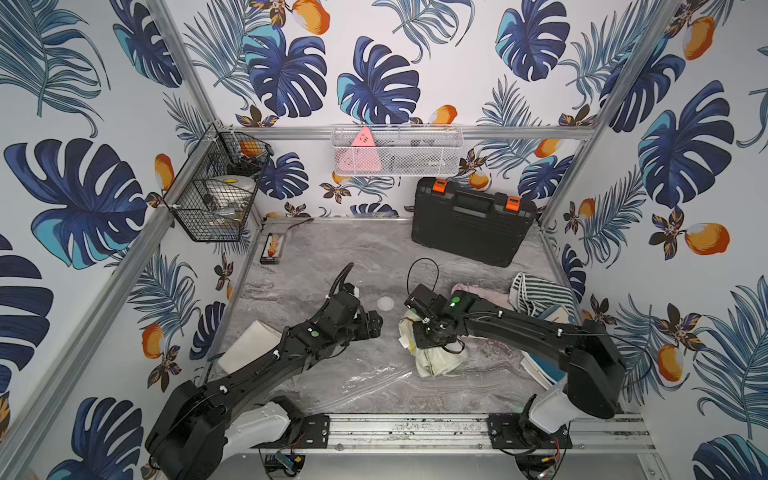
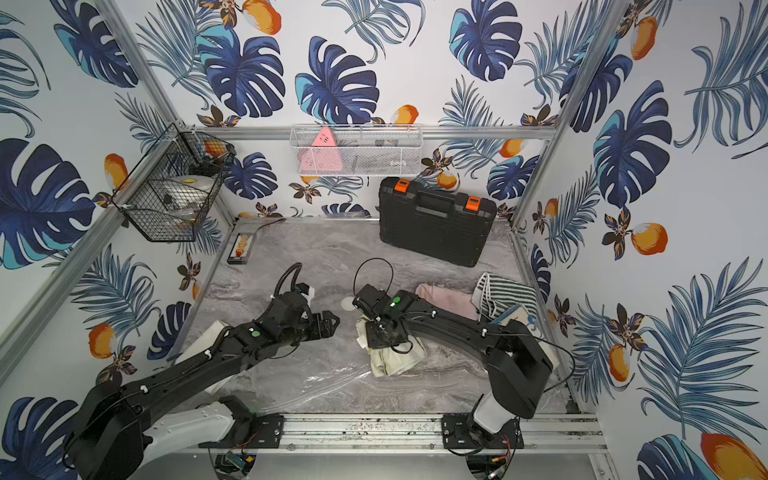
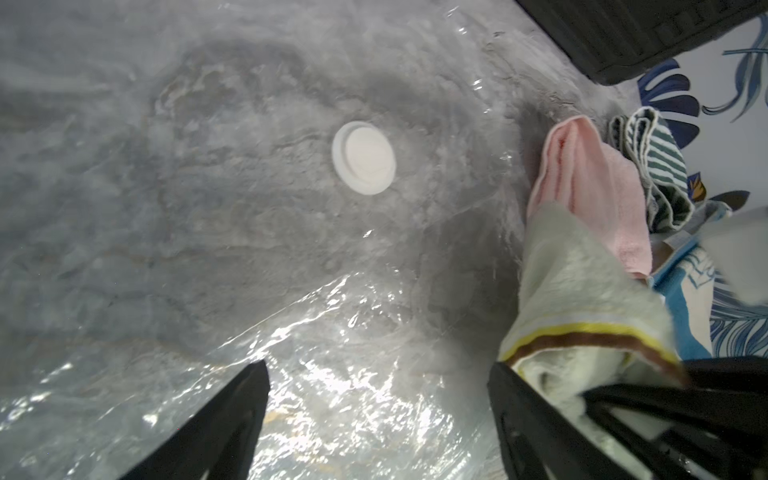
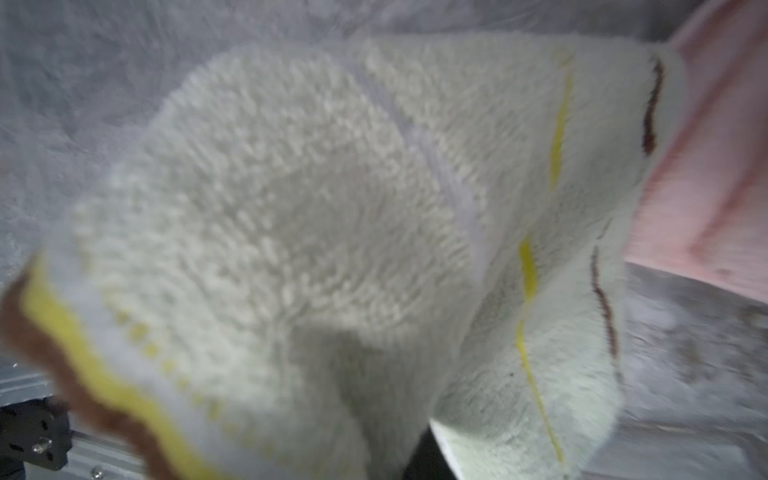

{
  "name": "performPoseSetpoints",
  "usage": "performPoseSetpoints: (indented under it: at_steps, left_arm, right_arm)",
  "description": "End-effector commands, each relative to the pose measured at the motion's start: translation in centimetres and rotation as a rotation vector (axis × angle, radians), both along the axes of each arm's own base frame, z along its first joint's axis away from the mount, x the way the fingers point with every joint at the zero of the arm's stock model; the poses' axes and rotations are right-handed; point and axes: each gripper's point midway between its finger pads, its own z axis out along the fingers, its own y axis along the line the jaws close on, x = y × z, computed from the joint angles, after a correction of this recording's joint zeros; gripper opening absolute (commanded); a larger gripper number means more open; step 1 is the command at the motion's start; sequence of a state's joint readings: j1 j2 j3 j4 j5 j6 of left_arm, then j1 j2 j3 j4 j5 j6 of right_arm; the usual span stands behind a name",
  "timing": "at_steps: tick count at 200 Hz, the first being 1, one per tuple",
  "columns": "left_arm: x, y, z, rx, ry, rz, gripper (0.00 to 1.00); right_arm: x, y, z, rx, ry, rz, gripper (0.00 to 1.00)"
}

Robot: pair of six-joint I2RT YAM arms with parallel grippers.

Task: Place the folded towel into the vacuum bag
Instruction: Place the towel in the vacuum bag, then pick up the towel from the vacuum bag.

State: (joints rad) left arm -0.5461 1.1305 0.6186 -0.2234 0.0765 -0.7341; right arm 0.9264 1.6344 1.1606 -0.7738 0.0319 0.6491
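Fluffy cream terry towel [image 4: 291,208], yellow-brown edged, bunched beneath right gripper [image 1: 430,332], grip state indeterminate; left gripper [image 3: 379,370] spread above crinkly clear vacuum bag [image 3: 332,415]

**Right jaws hidden**

The cream towel [image 4: 291,208] fills the right wrist view, blurred, hiding the jaws of the right gripper [image 1: 432,334] (its own wrist covers them in both top views). What lies in the black wire basket [image 1: 203,226] is too small to tell.
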Motion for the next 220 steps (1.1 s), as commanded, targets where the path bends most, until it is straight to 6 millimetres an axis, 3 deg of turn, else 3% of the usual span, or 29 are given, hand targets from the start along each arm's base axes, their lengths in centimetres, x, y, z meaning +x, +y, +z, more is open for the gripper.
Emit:
performPoseSetpoints:
  at_steps: [1,8,20,32,53,70,87,101,129,146,164,180,194,220]
  left_arm:
    - [-1.4,-1.3,-0.9,-0.091,0.106,-0.05,0.88]
    - [-1.3,-1.4,-1.0,-0.108,0.112,-0.04,0.88]
    - [-1.0,-1.8,-0.9,-0.144,0.114,-0.026,0.91]
    - [-0.8,-2.2,-0.6,-0.171,0.113,-0.019,0.96]
    - [-0.7,-2.4,-1.6,-0.151,0.141,-0.016,0.99]
    - [-1.2,-3.2,-3.1,-0.076,0.177,-0.038,0.99]
    - [-1.8,-5.3,-4.0,0.008,0.191,-0.079,0.98]
    - [-2.1,-6.5,-5.2,0.062,0.218,-0.097,0.97]
    - [-2.1,-8.0,-7.0,0.039,0.246,-0.105,0.91]
    - [-1.8,-9.0,-7.3,0.024,0.244,-0.12,0.79]
    - [-1.2,-10.0,-6.4,-0.027,0.208,-0.133,0.56]
    - [-0.7,-10.2,-5.0,-0.073,0.168,-0.145,0.25]
    - [-0.5,-8.9,-4.2,-0.055,0.178,-0.154,0.01]
    - [-0.5,-3.8,-3.9,0.095,0.227,-0.157,0.0]
  right_arm:
    - [0.8,6.3,0.1,0.276,0.03,0.037,0.41]
    - [-0.2,7.1,-0.4,0.339,0.094,0.066,0.52]
    - [-0.8,8.2,0.9,0.482,0.183,0.102,0.65]
    - [-0.4,7.0,2.6,0.567,0.206,0.085,0.71]
    - [1.5,0.8,3.7,0.57,0.167,-0.048,0.71]
    - [2.1,-5.5,1.7,0.289,0.113,-0.099,0.7]
    - [2.6,-9.6,-0.2,0.071,0.118,-0.133,0.68]
    - [3.3,-10.5,-0.8,0.026,0.107,-0.153,0.65]
    - [4.2,-8.9,-1.0,0.11,0.119,-0.152,0.54]
    - [4.0,-8.2,-1.8,0.128,0.153,-0.14,0.51]
    - [3.9,-8.1,-2.2,0.132,0.161,-0.144,0.51]
    - [3.9,-8.5,-2.1,0.121,0.152,-0.154,0.51]
    - [3.9,-8.6,-1.8,0.12,0.143,-0.151,0.52]
    - [3.7,-8.7,-1.3,0.121,0.141,-0.129,0.56]
